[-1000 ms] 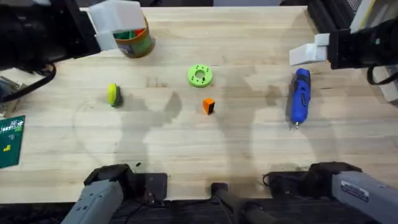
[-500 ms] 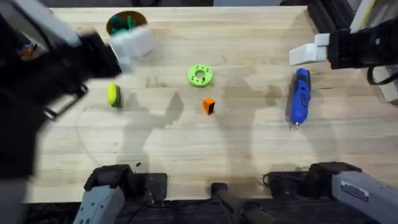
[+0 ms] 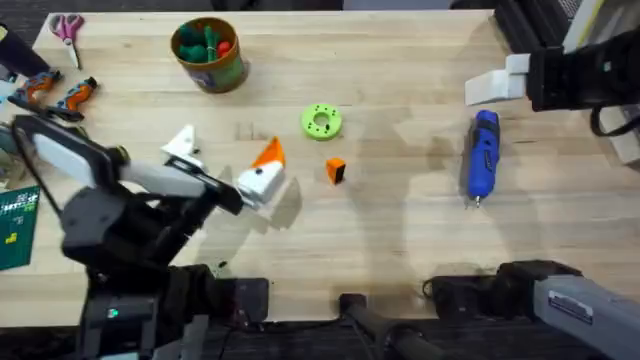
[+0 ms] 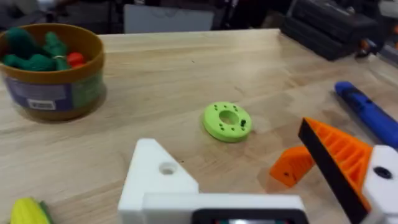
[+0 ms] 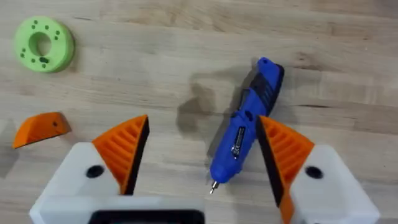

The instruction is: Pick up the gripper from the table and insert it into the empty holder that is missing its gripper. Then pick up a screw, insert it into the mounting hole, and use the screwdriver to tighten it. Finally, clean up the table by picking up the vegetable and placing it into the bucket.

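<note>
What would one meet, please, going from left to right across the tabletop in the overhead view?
Pink-handled scissors → bucket → left gripper → lime-green disc → small orange gripper piece → blue screwdriver.

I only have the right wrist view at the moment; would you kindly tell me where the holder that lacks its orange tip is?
Observer: It sits on the left gripper. The holder is bare white, while the mount opposite it carries an orange ribbed tip.
Operator: Thank you. And where does the bucket stand?
Observer: In the overhead view the bucket stands at the table's far side, left of the middle, with green and red toys inside.
</note>
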